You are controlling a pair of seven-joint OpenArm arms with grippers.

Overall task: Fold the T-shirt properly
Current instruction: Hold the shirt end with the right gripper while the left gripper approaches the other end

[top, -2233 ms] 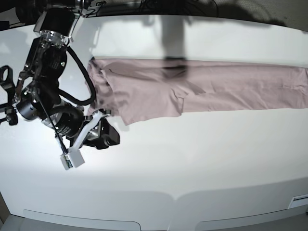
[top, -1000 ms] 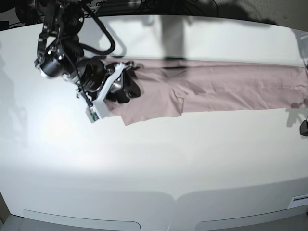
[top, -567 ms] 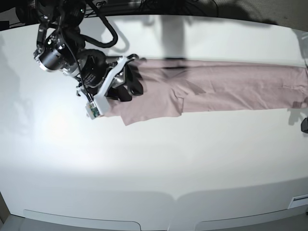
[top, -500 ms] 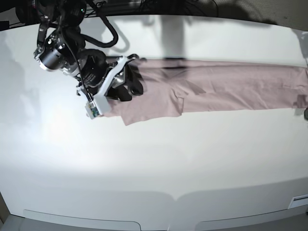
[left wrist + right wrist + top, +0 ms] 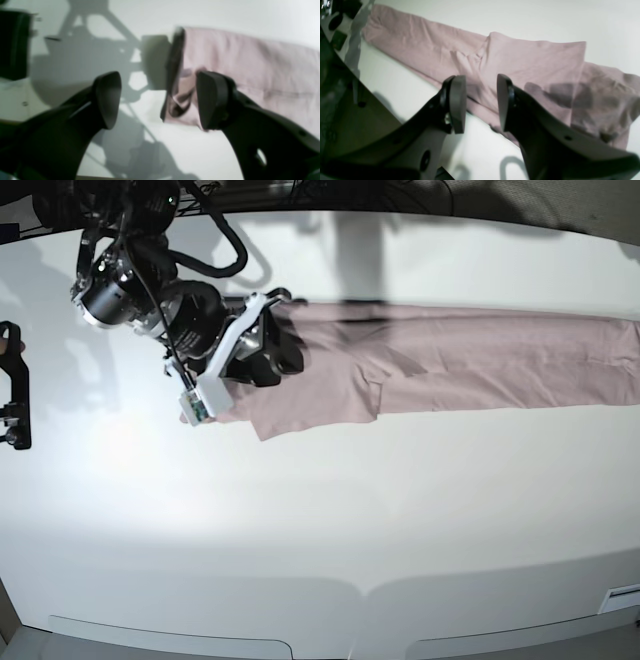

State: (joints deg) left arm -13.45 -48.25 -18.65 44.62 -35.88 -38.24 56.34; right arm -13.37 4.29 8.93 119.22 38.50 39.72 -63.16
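Left gripper (wrist view only) beside T-shirt.

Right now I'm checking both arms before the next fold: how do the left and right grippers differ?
The left gripper has its jaws spread wide; the right gripper has a narrower gap.
The left gripper sits at one end of the T-shirt, one jaw over bare table; the right gripper is over the folded sleeve end.
Neither holds cloth.

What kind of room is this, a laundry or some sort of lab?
Probably a robot test bench, not a laundry: a bare white table, one pink T-shirt folded into a long strip, and a cabled black robot arm whose right pincer hangs over it.
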